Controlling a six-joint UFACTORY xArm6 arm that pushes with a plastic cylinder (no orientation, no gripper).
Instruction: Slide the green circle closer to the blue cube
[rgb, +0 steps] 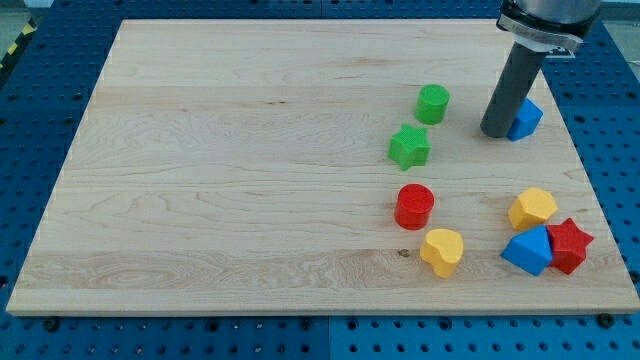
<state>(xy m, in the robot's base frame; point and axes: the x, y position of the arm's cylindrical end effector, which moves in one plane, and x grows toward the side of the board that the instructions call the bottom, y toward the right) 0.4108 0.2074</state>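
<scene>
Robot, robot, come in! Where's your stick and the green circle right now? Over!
My tip down beside blue cube, on its left. Green circle further left, apart from tip. Nothing between circle and tip; green star sits just below circle.

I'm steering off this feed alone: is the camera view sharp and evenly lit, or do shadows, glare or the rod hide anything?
Camera view: sharp and evenly lit, no glare on the board; shadows are soft and short beside each block; my tip stands in front of a blue block, partly hiding it, so its shape is unclear; the green circle shows fully to the tip's left.
</scene>
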